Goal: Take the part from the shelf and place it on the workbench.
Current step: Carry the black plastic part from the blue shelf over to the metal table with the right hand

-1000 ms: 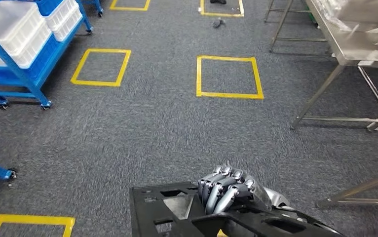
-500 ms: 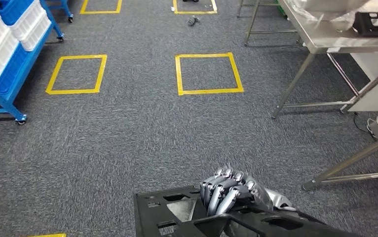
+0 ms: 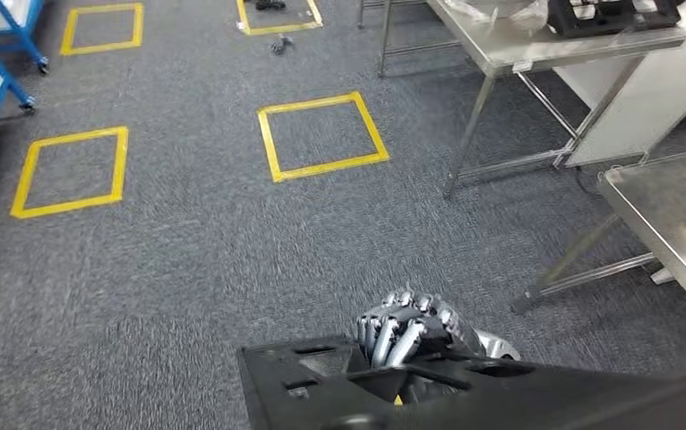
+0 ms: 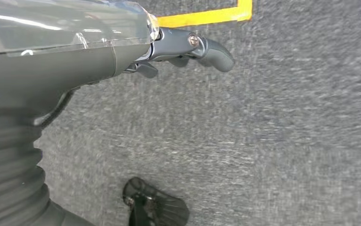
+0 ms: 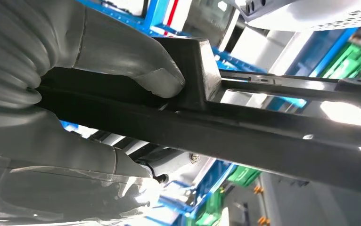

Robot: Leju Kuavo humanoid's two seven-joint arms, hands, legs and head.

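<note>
Head view: the right hand (image 3: 408, 330) grips a black part (image 3: 321, 385) above grey carpet, well short of the steel workbench (image 3: 536, 45). Left wrist view: the left hand (image 4: 122, 52) hangs over carpet, its grasp unclear. Right wrist view: the thumb (image 5: 141, 66) clamps the part.

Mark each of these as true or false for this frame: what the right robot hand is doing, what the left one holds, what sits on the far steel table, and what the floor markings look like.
1. The right robot hand grips the flat black plastic part with cut-outs. True.
2. The left robot hand carries a white bin. False: it holds nothing, hanging over the grey carpet.
3. A similar black part already lies on the far stainless-steel workbench. True.
4. The floor squares are marked in red tape. False: the tape is yellow.
5. The black part rests on the carpet. False: it is held up in the hand.
</note>
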